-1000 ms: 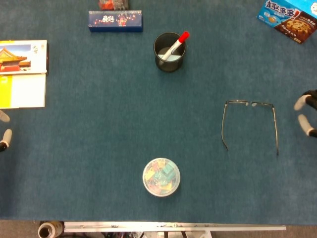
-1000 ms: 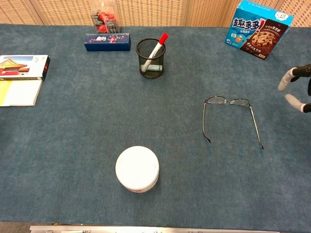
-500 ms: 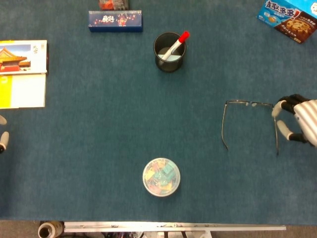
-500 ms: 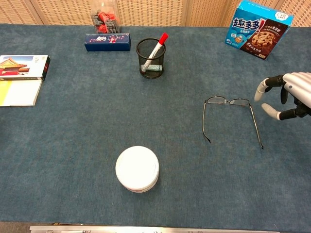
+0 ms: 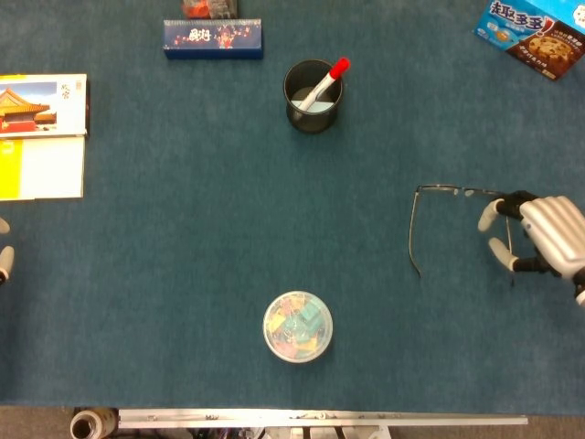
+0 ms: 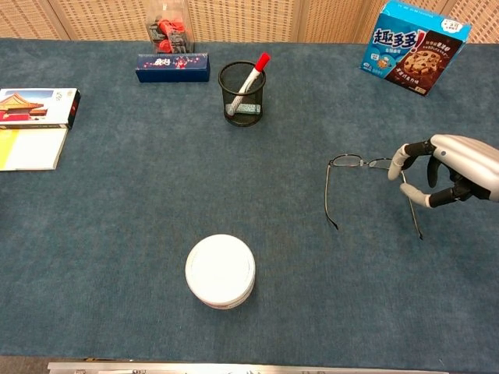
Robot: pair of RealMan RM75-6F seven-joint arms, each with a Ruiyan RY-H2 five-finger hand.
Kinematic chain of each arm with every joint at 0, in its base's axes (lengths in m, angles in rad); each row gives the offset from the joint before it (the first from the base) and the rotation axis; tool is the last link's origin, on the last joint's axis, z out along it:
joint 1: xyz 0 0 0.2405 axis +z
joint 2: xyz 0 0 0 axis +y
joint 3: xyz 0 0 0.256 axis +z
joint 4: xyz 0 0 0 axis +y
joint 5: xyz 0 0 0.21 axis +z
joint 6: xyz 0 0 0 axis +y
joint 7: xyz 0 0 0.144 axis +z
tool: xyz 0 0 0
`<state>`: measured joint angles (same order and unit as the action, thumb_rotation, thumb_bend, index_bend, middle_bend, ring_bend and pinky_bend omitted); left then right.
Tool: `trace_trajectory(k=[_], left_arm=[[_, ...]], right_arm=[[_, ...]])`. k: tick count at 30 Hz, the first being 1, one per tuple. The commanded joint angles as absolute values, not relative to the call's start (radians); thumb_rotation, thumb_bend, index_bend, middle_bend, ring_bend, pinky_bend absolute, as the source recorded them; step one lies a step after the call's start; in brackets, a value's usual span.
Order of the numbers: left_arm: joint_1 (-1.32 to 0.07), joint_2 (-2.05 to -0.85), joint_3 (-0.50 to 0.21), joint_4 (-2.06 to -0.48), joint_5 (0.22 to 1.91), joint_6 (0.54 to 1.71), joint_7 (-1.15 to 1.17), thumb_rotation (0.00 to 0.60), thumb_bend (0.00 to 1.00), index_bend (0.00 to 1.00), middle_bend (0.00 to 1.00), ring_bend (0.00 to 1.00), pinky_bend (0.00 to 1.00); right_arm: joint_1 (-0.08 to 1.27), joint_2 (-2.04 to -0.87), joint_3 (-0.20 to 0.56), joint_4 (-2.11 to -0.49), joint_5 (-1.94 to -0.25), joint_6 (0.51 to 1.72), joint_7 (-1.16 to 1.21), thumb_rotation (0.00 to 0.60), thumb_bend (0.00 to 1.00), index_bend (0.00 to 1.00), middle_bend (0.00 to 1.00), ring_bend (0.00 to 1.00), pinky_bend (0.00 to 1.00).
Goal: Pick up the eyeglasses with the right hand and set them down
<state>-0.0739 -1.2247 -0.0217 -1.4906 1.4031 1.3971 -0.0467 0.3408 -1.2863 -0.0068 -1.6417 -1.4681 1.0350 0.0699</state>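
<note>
You're at the reach step: your right hand [image 6: 446, 171] hovers over the right temple arm of the eyeglasses [image 6: 366, 188], fingers apart and grasping nothing. The one pair of eyeglasses lies flat on the desk [image 6: 117, 202], right of centre, temples unfolded toward the near edge. Next, you'd likely lower and pinch the frame near the hinge; it is thin, so close gently. Your left hand [image 5: 5, 247] barely shows at the left edge; I cannot tell its state.
</note>
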Motion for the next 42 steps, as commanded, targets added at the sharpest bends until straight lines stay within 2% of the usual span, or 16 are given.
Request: trace_trajectory(k=[1, 28, 42], left_arm=[[-0.073, -1.226, -0.021, -1.487, 1.402, 1.394, -0.051, 0.600, 0.33, 0.45, 0.39, 0.31, 0.45], [-0.058, -1.227, -0.021, -1.471, 1.394, 1.392, -0.071, 0.600, 0.33, 0.45, 0.39, 0.31, 0.45], [-0.051, -1.229, -0.021, -1.467, 1.388, 1.390, -0.077, 0.600, 0.33, 0.46, 0.39, 0.31, 0.45]], right_arm=[[0.346, -1.299, -0.005, -1.632, -1.459, 1.031, 0.060, 0.600, 0.40, 0.45, 0.41, 0.33, 0.55], [0.392, -1.377, 0.001, -1.548, -1.418, 0.982, 0.060, 0.600, 0.40, 0.44, 0.41, 0.33, 0.54], [0.433, -1.458, 0.038, -1.423, -1.366, 0.932, 0.096, 0.600, 0.40, 0.43, 0.40, 0.33, 0.54]])
